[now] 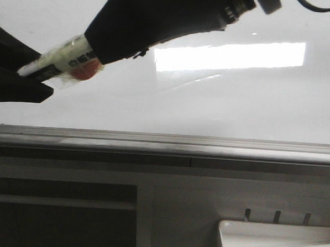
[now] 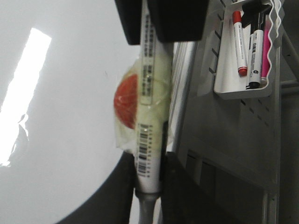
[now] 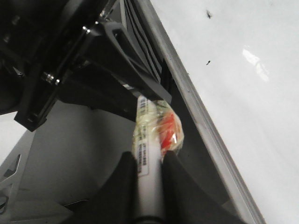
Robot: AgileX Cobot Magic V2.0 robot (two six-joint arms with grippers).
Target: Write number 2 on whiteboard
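A big glossy white whiteboard with a grey metal lower rim fills the background, bare of strokes apart from small dark specks. Before it, a white cylindrical marker, wrapped in crinkled clear tape over a red lump, slants along the board. Both black grippers clamp it, left gripper at its lower end, right gripper at its upper.

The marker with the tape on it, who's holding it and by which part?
Both grippers grip the marker, one at each end of its barrel: left gripper, right gripper. The taped red middle stays bare between them.

Glossy white whiteboard; white barcoded marker with orange-red wrapping.
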